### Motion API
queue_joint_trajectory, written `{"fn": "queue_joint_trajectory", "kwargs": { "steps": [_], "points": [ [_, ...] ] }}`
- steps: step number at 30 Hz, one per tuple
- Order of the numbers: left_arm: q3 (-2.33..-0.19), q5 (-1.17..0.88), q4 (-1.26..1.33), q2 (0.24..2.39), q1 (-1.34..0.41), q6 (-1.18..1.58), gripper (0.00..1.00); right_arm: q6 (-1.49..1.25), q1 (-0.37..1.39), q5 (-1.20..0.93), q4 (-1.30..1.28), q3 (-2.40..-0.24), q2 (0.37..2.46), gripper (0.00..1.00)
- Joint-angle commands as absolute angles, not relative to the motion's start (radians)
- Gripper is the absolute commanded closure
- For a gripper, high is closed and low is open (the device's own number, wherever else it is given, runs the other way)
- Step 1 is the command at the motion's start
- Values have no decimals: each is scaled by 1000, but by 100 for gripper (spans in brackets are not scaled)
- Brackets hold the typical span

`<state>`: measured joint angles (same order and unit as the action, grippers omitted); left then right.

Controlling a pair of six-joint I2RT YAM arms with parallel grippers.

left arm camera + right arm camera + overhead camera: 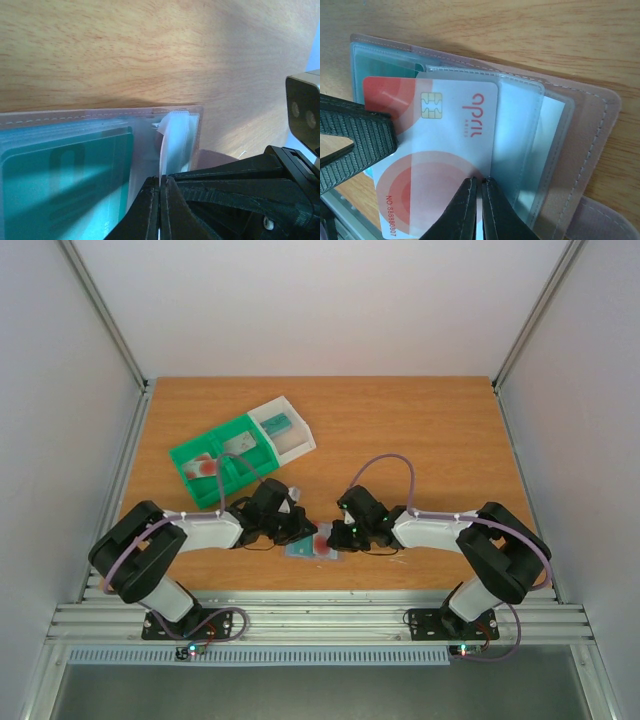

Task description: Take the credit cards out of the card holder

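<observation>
Task is partway. Your left gripper is pinched tight on a pale red-blotched card (445,150), half drawn from the card holder (590,130) at the table's (430,440) near edge. Your right gripper nips the holder's clear sleeve. A teal card (65,185) sits pocketed. The tray (180,458) holds a blotched card (205,467) and a teal item (277,423).

Left arm (205,532) and right arm (432,529) reach low toward the near centre, left gripper (159,184) and right gripper (480,184) nearly meeting, jaws of each pressed together
</observation>
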<state>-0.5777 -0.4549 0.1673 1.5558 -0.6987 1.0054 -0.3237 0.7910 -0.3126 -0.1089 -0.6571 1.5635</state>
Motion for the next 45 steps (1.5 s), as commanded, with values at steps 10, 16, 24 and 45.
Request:
{"fn": "queue_joint_trajectory", "kwargs": {
  "steps": [10,16,24,45],
  "points": [
    [-563,-340,101,1428,-699,975,100,-344,769,-292,-118,-597,1563,94],
    [-573,-267,10,1356,-699,952,100,-351,764,-311,-85,-580,1555,94],
    [-573,-143,-117,1206,-699,919,100,-347,760,-333,-117,-596,1464,90],
    [-497,-170,-13,826,-699,1102,100,-628,761,-562,144,-556,1104,33]
  ]
}}
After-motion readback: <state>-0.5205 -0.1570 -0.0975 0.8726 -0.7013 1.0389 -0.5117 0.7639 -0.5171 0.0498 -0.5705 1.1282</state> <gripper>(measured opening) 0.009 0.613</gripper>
